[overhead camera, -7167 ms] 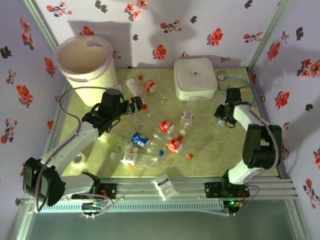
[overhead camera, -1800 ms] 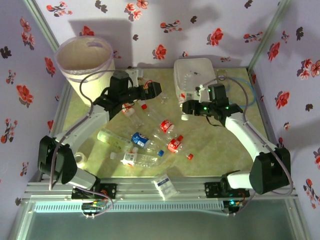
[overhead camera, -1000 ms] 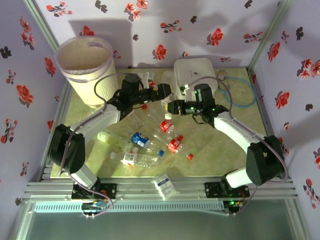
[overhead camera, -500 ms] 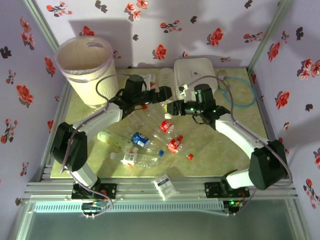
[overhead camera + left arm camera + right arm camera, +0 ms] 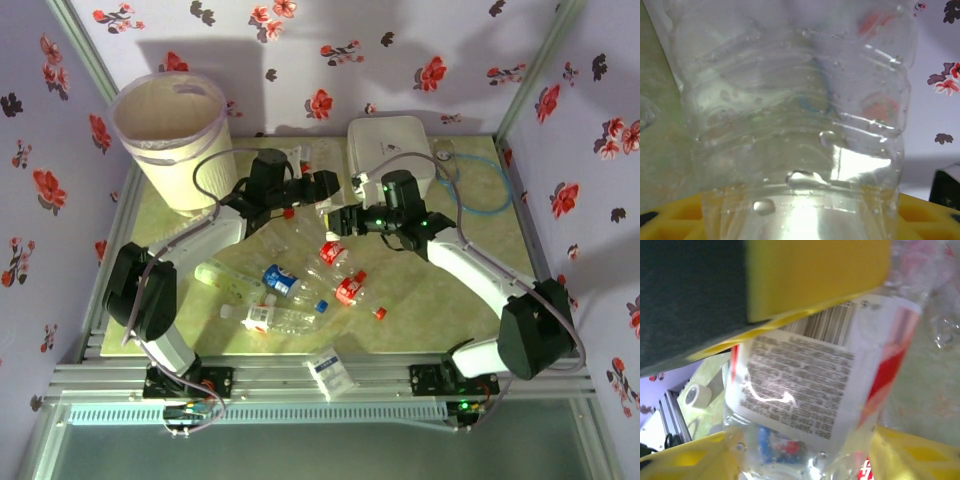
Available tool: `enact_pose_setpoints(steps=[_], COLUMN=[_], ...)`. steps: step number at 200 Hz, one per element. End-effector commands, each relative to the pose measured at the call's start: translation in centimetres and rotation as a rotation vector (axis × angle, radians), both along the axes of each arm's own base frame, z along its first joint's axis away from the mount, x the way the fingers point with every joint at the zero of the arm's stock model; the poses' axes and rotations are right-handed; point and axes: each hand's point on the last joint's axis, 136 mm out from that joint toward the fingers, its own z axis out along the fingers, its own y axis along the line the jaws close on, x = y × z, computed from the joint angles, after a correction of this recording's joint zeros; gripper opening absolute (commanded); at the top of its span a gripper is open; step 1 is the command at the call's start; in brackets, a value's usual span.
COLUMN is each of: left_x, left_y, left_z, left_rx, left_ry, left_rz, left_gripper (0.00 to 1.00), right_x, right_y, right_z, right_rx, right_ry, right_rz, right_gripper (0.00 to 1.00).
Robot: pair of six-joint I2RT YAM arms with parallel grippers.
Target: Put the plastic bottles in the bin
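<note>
A clear plastic bottle (image 5: 340, 196) with a red-white label hangs above the middle of the table between both grippers. My right gripper (image 5: 351, 212) is shut on it; its yellow fingers (image 5: 920, 452) flank the labelled body (image 5: 800, 385). My left gripper (image 5: 327, 187) meets it from the left, and the ribbed clear body (image 5: 795, 125) sits between its yellow pads (image 5: 670, 217), pressed on both sides. Several more bottles lie below: red-labelled ones (image 5: 334, 252) (image 5: 350, 288), a blue-labelled one (image 5: 280, 278), a greenish one (image 5: 228, 278). The cream bin (image 5: 150, 150) stands at the far left.
A flat white rounded box (image 5: 390, 150) sits at the back, just behind the right arm. A white-blue packet (image 5: 330, 370) lies on the front rail, a tape roll (image 5: 160, 318) by the left edge, and a red-capped bottle near the front.
The right arm carried the bottle from beside the white box leftward to the table's middle. The left gripper swung right from the bin side and now closes around the same bottle.
</note>
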Motion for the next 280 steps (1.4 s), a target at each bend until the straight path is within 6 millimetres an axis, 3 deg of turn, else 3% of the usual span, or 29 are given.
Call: enact_pose_setpoints(steps=[1, 5, 31, 56, 74, 92, 119, 138, 166, 199, 218, 280], left_x=[0.2, 0.3, 1.2, 2.9, 4.6, 6.3, 7.8, 8.2, 9.3, 10.6, 11.7, 15.6], left_y=[-0.2, -0.2, 1.8, 5.9, 10.1, 14.8, 22.6, 27.9, 34.4, 38.4, 39.6, 40.4], left_z=[-0.3, -0.3, 1.3, 5.5, 8.7, 12.2, 17.8, 20.6, 21.2, 21.1, 20.4, 16.1], left_rx=[0.030, 0.036, 0.083, 0.169, 0.241, 0.246, 0.278, 0.415, 0.515, 0.515, 0.538, 0.650], left_ry=[-0.002, -0.003, -0.046, -0.147, -0.226, -0.284, -0.399, -0.506, -0.504, -0.492, -0.470, -0.338], left_rz=[-0.011, -0.012, 0.013, 0.083, 0.184, 0.308, 0.532, 0.722, 0.911, 1.011, 1.026, 0.987], left_gripper=[0.59, 0.59, 0.58, 0.58, 0.57, 0.53, 0.42, 0.36, 0.23, 0.15, 0.14, 0.13], right_x=[1.3, 1.4, 1.7, 1.8, 1.8, 1.4, 1.1, 1.0, 0.8, 0.5, 0.3, -0.7], right_y=[-0.8, -1.0, -3.9, -8.0, -10.3, -11.4, -12.1, -11.8, -10.5, -10.5, -10.7, -11.2], right_z=[1.1, 1.0, 1.6, 2.5, 1.7, 0.3, -1.9, -3.1, -4.3, -4.8, -4.9, -5.9], right_rx=[-0.044, -0.057, -0.102, -0.102, -0.114, -0.115, -0.110, -0.064, -0.024, -0.040, -0.061, -0.115], right_ry=[-0.049, -0.051, -0.097, -0.139, -0.139, -0.086, 0.008, 0.051, 0.115, 0.141, 0.138, 0.174], right_rz=[-0.060, -0.072, -0.180, -0.337, -0.414, -0.455, -0.517, -0.530, -0.487, -0.481, -0.479, -0.473], right_gripper=[0.92, 0.99, 0.99, 0.99, 0.99, 0.99, 0.99, 0.99, 0.99, 0.99, 0.99, 0.99])
